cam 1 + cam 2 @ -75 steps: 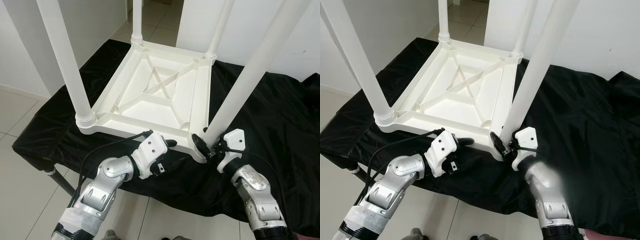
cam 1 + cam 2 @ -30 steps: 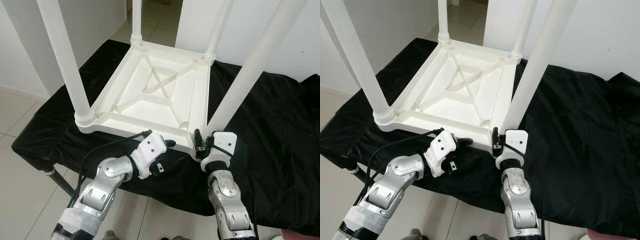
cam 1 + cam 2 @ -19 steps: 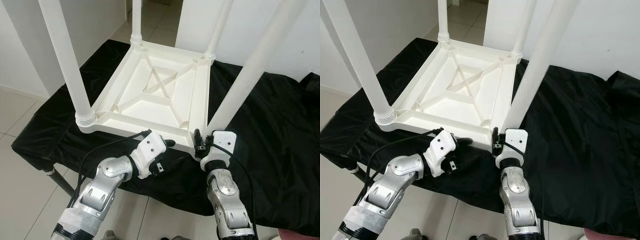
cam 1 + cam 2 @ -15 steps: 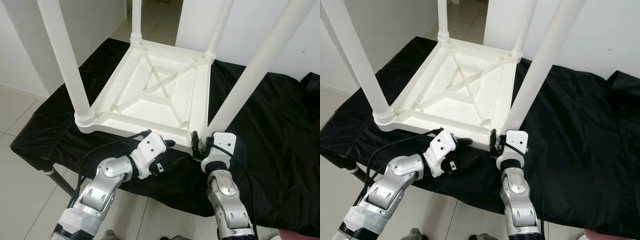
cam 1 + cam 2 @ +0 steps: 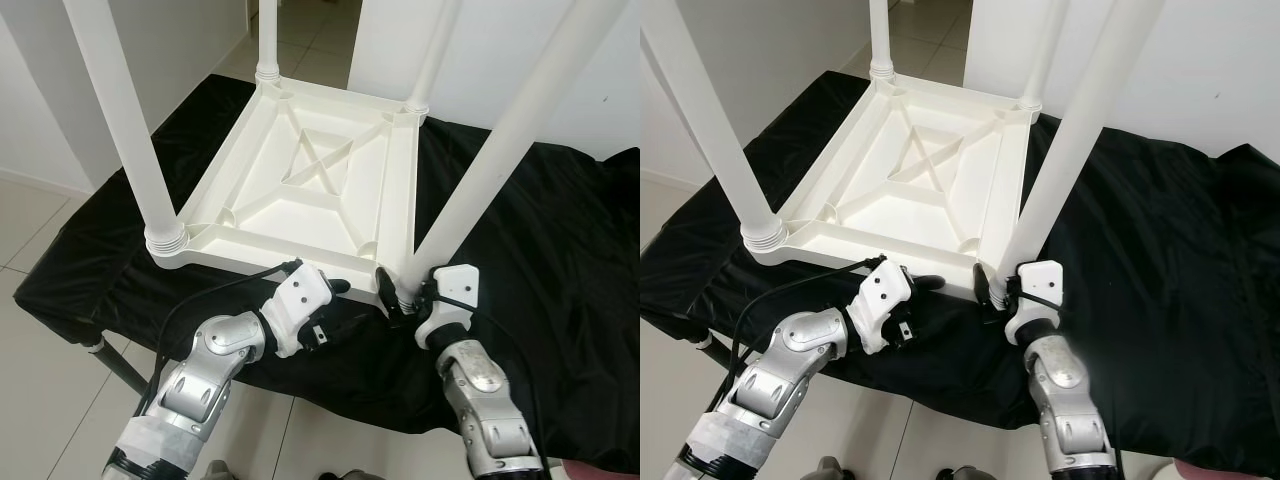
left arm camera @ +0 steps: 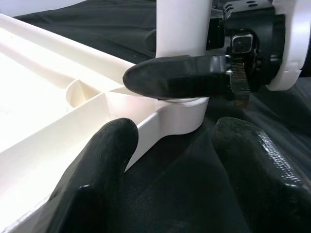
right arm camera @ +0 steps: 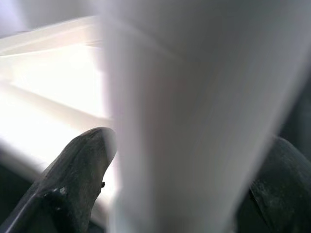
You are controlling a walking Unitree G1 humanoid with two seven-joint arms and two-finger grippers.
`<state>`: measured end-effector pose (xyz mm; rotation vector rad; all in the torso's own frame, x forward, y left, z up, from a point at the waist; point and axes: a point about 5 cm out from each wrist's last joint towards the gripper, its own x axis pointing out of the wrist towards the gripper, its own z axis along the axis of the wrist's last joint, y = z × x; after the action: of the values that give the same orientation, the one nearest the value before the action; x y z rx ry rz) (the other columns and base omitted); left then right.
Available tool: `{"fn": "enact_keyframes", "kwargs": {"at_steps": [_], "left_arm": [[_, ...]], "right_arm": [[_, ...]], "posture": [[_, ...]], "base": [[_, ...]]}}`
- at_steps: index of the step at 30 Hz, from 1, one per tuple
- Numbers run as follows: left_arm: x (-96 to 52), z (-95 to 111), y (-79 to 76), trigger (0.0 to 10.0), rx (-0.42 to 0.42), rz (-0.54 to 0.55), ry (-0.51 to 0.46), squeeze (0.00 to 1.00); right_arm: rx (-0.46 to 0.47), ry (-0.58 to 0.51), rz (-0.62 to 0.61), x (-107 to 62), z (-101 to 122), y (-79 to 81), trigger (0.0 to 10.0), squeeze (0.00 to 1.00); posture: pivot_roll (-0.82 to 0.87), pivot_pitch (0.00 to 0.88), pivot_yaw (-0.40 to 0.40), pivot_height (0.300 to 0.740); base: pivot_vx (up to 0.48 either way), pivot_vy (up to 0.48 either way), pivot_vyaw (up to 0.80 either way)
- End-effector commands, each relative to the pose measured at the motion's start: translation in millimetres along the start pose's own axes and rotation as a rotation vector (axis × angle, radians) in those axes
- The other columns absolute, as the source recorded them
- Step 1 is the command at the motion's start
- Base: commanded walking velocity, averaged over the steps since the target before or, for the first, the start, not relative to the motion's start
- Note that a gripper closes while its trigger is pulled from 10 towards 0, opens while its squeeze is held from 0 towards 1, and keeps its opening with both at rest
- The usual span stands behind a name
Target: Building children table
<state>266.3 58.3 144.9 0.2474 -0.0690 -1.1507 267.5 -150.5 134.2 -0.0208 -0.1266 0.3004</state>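
The white children's table (image 5: 320, 190) lies upside down on a black cloth (image 5: 540, 250), its ribbed underside facing up and four white legs standing out of its corners. The right gripper (image 5: 400, 297) sits at the near right corner, its two black fingers (image 7: 77, 179) closed around the base of the near right leg (image 5: 500, 150), one finger on each side of the tube (the right wrist view is nearly all blurred white leg between the two dark pads). The left gripper (image 5: 335, 300) rests just to the left of it, against the table's near edge, with its fingers (image 6: 104, 165) spread apart and holding nothing; one pad touches the white rim, the other lies over the cloth. From the left wrist view, one finger of the right gripper crosses in front of the leg's socket, directly ahead of the open left gripper. The near left leg (image 5: 125, 130) rises well off to the left gripper's far side. A black cable (image 5: 215, 295) loops from the left wrist over the cloth. Beyond the table's far corners are pale floor tiles (image 5: 310, 30) and white walls.
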Motion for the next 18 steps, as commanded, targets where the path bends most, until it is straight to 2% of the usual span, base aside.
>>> {"fn": "enact_keyframes", "kwargs": {"at_steps": [1,6,8,12,13,14,16,17,18], "left_arm": [[1.5,-1,0.9,10.0,0.003,0.056,0.009,0.00],[1.9,0,1.9,10.0,0.006,0.046,0.008,0.00],[1.9,0,1.9,10.0,0.006,0.046,0.008,0.00],[-1.7,-1,-5.9,10.0,-0.013,-0.033,0.020,0.00],[-1.7,-1,-5.9,10.0,-0.013,-0.033,0.020,0.00],[-2.4,-2,-7.5,10.0,-0.016,-0.045,0.022,0.00],[-2.8,-2,-8.3,10.0,-0.017,-0.050,0.024,0.00],[-3.3,-2,-8.8,10.0,-0.018,-0.054,0.025,0.00],[-4.1,-2,-9.1,10.0,-0.019,-0.058,0.026,0.00]], "right_arm": [[0.002,-0.009,0.041,-2.1,0,-5.0,10.0,0.00],[-0.019,-0.020,0.157,-0.8,3,-14.9,10.0,0.00],[-0.019,-0.020,0.157,-0.8,3,-14.9,10.0,0.00],[-0.041,-0.007,0.308,6.4,9,-26.4,10.0,0.00],[-0.041,-0.007,0.308,6.4,9,-26.4,10.0,0.00],[-0.045,0.000,0.330,7.5,10,-27.3,8.4,0.00],[-0.048,0.005,0.342,8.0,10,-27.7,8.4,0.00],[-0.053,0.011,0.355,9.2,9,-29.0,4.9,0.00],[-0.065,0.016,0.367,10.6,9,-30.3,4.4,0.00]], "posture": [[0.04,0.103,-0.079,0.740],[0.04,0.093,-0.074,0.740],[0.04,0.093,-0.074,0.740],[0.05,0.090,-0.067,0.740],[0.05,0.090,-0.067,0.740],[0.05,0.093,-0.067,0.740],[0.05,0.093,-0.067,0.740],[0.05,0.093,-0.067,0.740],[0.05,0.095,-0.067,0.740]], "base": [[0.000,0.000,0.00],[0.000,0.000,0.00],[0.000,0.000,0.00],[0.000,0.000,0.00],[0.000,0.000,0.00],[0.000,0.000,0.00],[0.000,0.000,0.00],[0.000,0.000,0.00],[0.000,0.000,0.00]]}}
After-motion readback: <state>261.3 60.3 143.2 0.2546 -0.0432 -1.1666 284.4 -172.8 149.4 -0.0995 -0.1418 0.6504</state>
